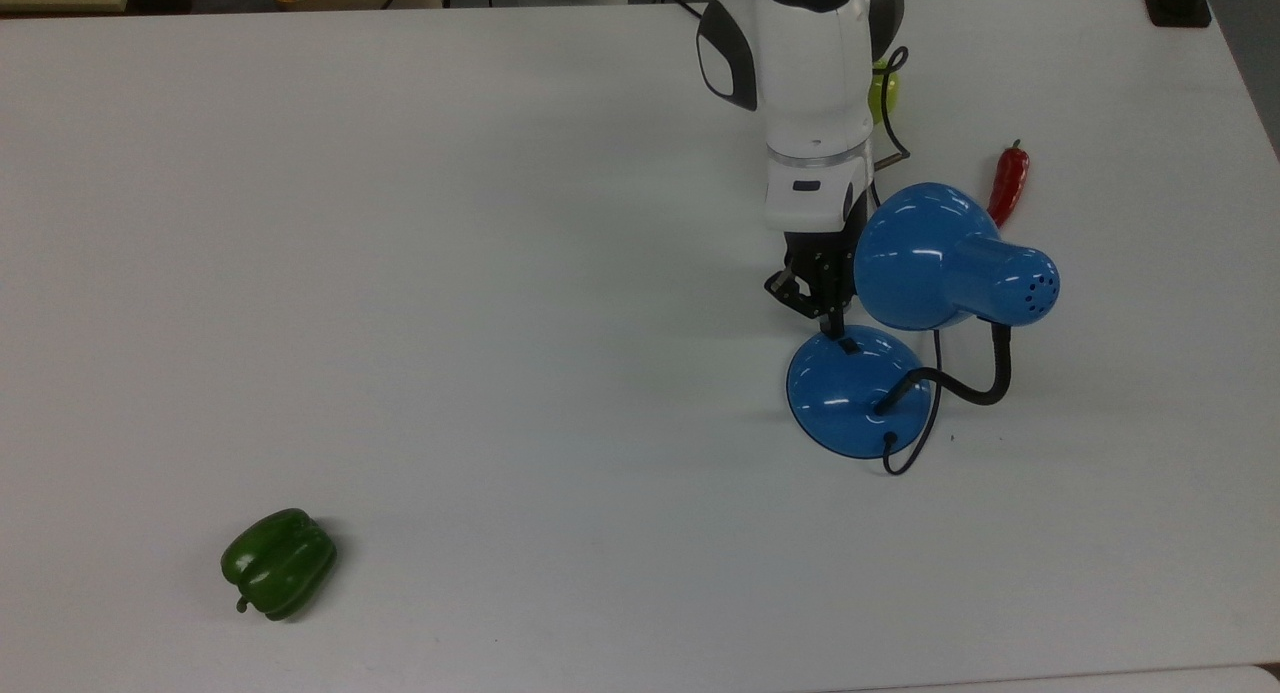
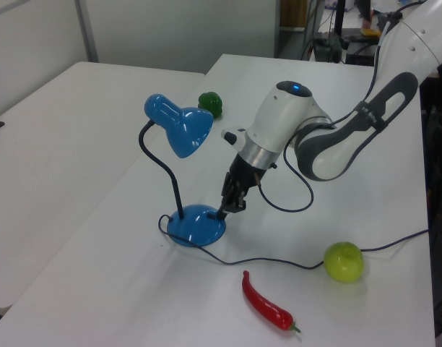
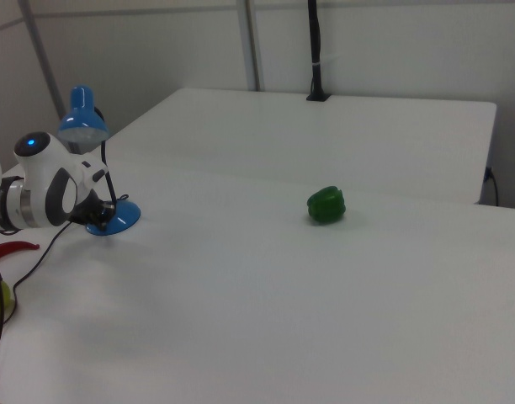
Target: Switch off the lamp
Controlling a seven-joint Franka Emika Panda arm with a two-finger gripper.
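- Hovering over the rim of the lamp [image 1: 925,308] base, with the gripper [image 1: 832,325] tip just off the small black switch [image 1: 848,346] in the top view; fingers drawn together into one narrow point, nothing held.
- Stood on the white table [image 1: 450,273] toward the top view's right, blue shade unlit, no bright patch on the surface below; black gooseneck [image 2: 160,168] arched up from the dome base [image 2: 196,225] in the left view.
- Trailed thin black cord [image 2: 264,262] from the base past the red chili [image 2: 267,306] toward the green apple [image 2: 344,262].
- Lay well apart near the top view's lower left: green bell pepper [image 1: 278,562].
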